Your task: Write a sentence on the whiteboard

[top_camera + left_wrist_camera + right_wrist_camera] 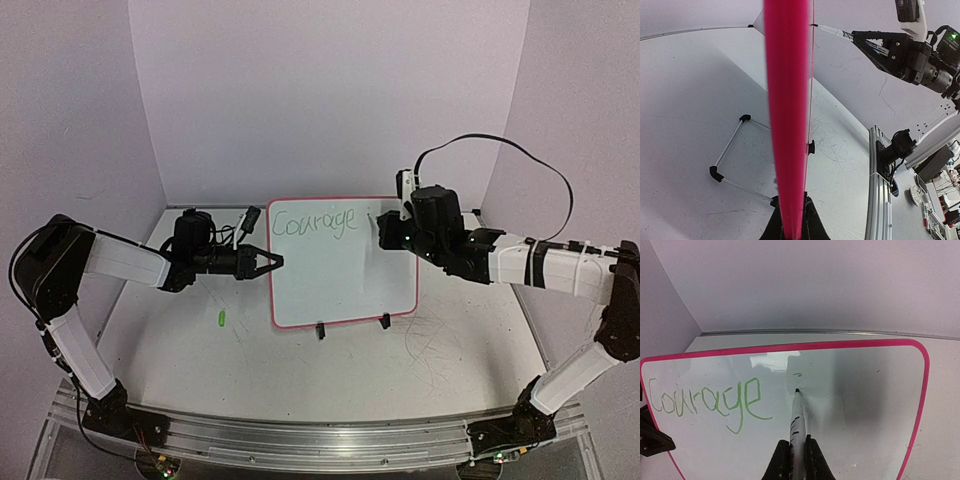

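Note:
The whiteboard (pixel 340 280), white with a pink rim, stands tilted at the table's middle. On it the sentence (pixel 313 223) reads only "Courage" in green at the top left, also plain in the right wrist view (pixel 705 402). My left gripper (pixel 272 262) is shut on the whiteboard's left edge; its pink rim (pixel 787 100) runs up between the fingers of that gripper (pixel 791 197). My right gripper (pixel 797 442) is shut on a white marker (pixel 797 420), whose tip touches the board just right of "Courage", below a small green mark (pixel 797 374).
A small green cap (pixel 219 319) lies on the table left of the board. Two black clip feet (pixel 320 331) hold the board's lower edge, and a wire stand (pixel 730 150) props it from behind. Grey scribbles (pixel 430 345) mark the tabletop. White walls close the back and sides.

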Robot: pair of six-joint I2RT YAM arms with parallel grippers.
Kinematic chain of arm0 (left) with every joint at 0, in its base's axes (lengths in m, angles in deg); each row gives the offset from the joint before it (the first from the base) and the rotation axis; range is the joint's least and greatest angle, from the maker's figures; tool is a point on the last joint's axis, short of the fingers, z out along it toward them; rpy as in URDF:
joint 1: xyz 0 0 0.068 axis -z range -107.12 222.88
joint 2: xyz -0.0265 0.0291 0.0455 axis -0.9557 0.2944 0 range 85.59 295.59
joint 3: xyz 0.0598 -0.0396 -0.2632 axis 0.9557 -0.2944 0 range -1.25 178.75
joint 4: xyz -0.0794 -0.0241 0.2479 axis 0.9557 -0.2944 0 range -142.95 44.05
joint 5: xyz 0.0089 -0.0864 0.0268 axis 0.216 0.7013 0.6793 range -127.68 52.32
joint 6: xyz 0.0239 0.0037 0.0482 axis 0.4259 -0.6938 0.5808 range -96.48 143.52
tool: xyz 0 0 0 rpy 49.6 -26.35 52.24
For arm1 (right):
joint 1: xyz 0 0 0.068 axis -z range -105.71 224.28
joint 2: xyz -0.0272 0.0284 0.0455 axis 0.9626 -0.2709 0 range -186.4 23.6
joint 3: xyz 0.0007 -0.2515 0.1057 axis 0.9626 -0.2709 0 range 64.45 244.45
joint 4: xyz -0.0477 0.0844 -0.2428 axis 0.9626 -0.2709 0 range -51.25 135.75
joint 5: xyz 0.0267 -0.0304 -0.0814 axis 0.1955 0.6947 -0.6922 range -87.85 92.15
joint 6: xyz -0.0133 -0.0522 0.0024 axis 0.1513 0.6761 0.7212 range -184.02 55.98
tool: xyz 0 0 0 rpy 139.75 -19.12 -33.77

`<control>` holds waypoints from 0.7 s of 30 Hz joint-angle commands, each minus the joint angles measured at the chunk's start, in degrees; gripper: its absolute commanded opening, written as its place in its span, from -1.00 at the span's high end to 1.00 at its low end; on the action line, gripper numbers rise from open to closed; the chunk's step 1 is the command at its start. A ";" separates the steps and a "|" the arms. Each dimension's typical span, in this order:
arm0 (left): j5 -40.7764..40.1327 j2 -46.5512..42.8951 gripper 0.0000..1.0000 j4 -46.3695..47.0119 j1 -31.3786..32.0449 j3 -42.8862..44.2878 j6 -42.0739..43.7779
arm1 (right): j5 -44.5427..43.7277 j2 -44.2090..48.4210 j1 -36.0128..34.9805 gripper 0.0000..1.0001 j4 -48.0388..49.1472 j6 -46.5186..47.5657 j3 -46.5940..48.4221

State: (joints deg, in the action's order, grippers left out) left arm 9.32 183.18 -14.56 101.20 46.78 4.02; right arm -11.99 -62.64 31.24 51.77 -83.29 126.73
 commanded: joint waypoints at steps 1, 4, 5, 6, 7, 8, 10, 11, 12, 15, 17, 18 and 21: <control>-11.57 2.11 1.00 -5.65 -1.94 1.33 2.72 | -1.11 -1.10 0.24 1.00 0.76 -0.08 2.29; -11.51 2.04 1.00 -5.64 -1.93 1.22 2.76 | -1.29 -0.97 0.17 1.00 0.17 -0.24 2.03; -11.61 1.96 1.00 -5.66 -1.93 1.19 2.80 | -1.30 -0.83 0.18 1.00 -0.11 -0.36 1.88; -11.66 1.92 1.00 -5.67 -1.93 1.16 2.82 | -1.23 -0.63 0.19 1.00 -0.33 -0.52 1.64; -11.67 1.93 1.00 -5.64 -1.92 1.15 2.82 | -1.09 -0.44 0.19 1.00 -0.53 -0.69 1.37; -11.67 1.97 1.00 -5.64 -1.93 1.13 2.81 | -0.96 -0.28 0.20 1.00 -0.70 -0.86 1.08; -11.63 2.01 1.00 -5.64 -1.94 1.15 2.81 | -0.74 0.15 0.17 1.00 -1.08 -1.25 0.44; -11.70 2.00 1.00 -5.64 -1.94 1.14 2.85 | -0.66 0.35 0.13 1.00 -1.25 -1.48 0.08; -11.68 2.00 1.00 -5.64 -1.95 1.17 2.83 | -0.60 0.59 0.09 1.00 -1.34 -1.71 -0.28; -11.67 2.09 1.00 -5.66 -1.95 1.15 2.81 | -0.26 1.19 -0.09 1.00 -1.63 -2.27 -1.30; -11.67 2.19 1.00 -5.64 -1.95 1.15 2.82 | -0.16 1.50 -0.21 1.00 -1.82 -2.62 -1.90; -11.61 2.17 1.00 -5.64 -1.95 1.18 2.81 | -0.05 1.64 -0.27 1.00 -1.91 -2.73 -2.22; -11.58 2.33 1.00 -5.64 -1.95 1.27 2.81 | 0.10 2.02 -0.70 1.00 -2.36 -3.35 -3.10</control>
State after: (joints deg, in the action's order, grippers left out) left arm 9.31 183.28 -14.73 101.17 46.78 3.95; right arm -11.89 -62.32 31.05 51.58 -85.25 125.14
